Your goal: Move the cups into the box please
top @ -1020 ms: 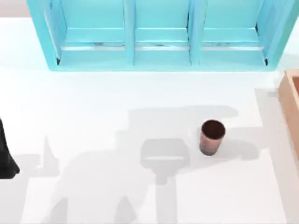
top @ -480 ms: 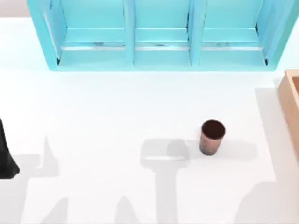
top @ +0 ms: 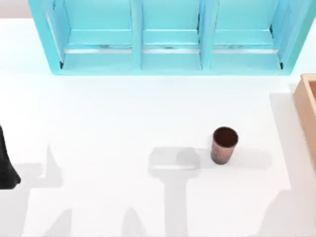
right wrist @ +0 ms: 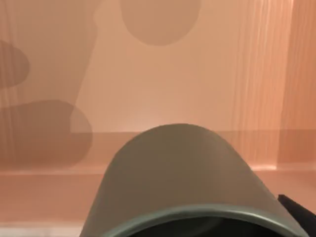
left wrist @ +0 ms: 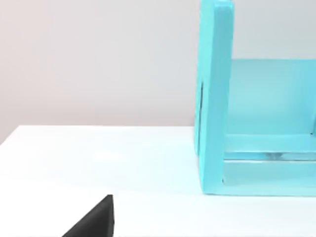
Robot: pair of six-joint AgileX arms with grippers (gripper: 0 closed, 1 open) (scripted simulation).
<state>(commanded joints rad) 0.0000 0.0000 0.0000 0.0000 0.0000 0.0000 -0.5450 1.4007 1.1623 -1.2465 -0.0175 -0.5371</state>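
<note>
Coppery cup (top: 224,145) stands upright on the white table (top: 108,123), right of centre, well short of the wooden box (top: 307,106) at the right edge. Olive-grey cup (right wrist: 185,180) sits close under the right wrist camera, over the box floor; right grip state: cannot tell. Left arm (top: 6,165) parked at the left edge, fingers unreadable. Turquoise shelf unit (top: 168,37) at the back.

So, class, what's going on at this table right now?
The right arm's camera looks past the olive-grey cup onto the floor of the tan box, so that cup looks to be over or in the box. The box's edge sits at the table's right side. The brown cup stands upright on the white table, apart from the box, not yet moved. The left arm is parked at the left edge, near the turquoise shelf.
</note>
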